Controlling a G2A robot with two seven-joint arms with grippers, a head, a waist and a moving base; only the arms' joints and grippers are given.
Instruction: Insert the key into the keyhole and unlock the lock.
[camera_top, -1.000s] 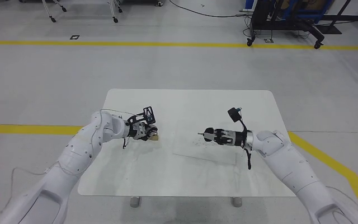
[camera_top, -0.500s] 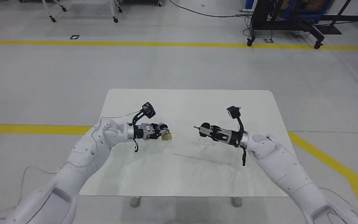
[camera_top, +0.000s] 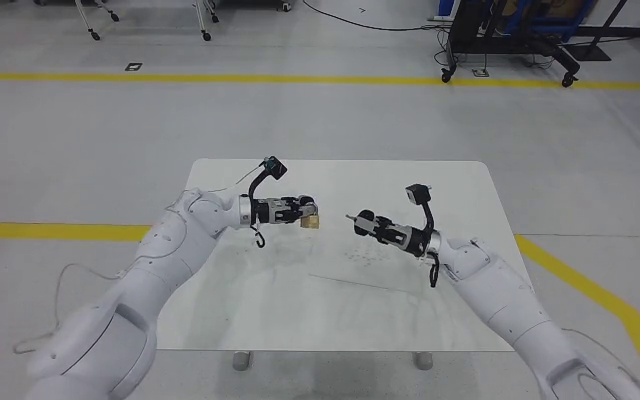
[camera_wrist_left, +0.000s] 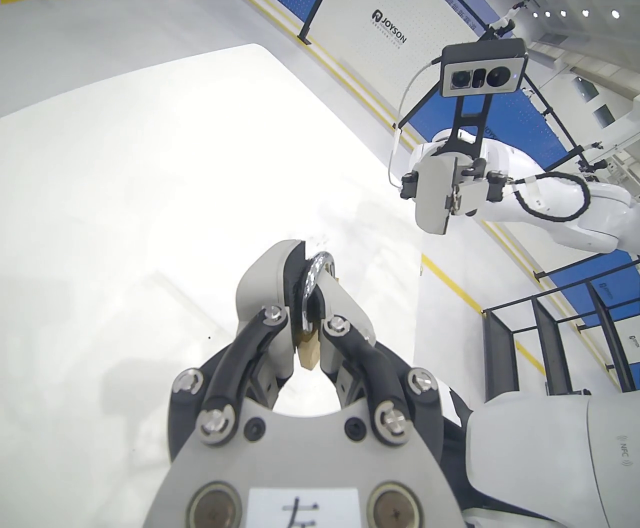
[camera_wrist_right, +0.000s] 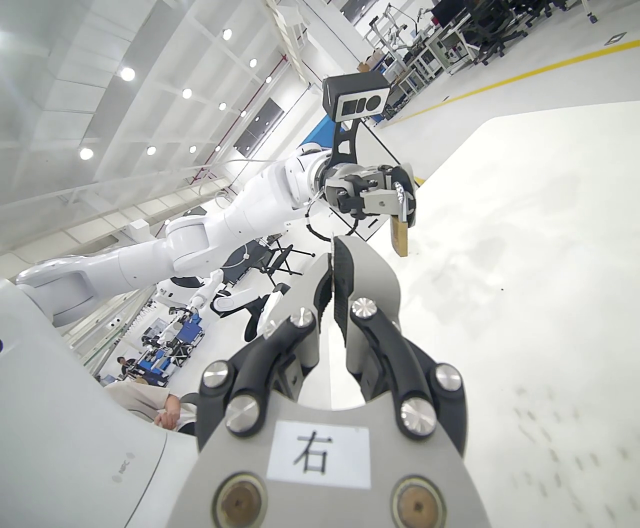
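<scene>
Both arms have drawn closer together over the white counter (camera_top: 400, 310) on a grey, yellow-lined floor (camera_top: 300, 120). Left fingers (camera_wrist_left: 265, 285) pinch the brass lock (camera_wrist_left: 309, 352) by its shackle; right fingers (camera_wrist_right: 370, 285), pressed together, hold the key (camera_top: 349, 216) near it, apart.

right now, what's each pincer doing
left pincer: closed on the padlock
right pincer: closed on the key
</scene>
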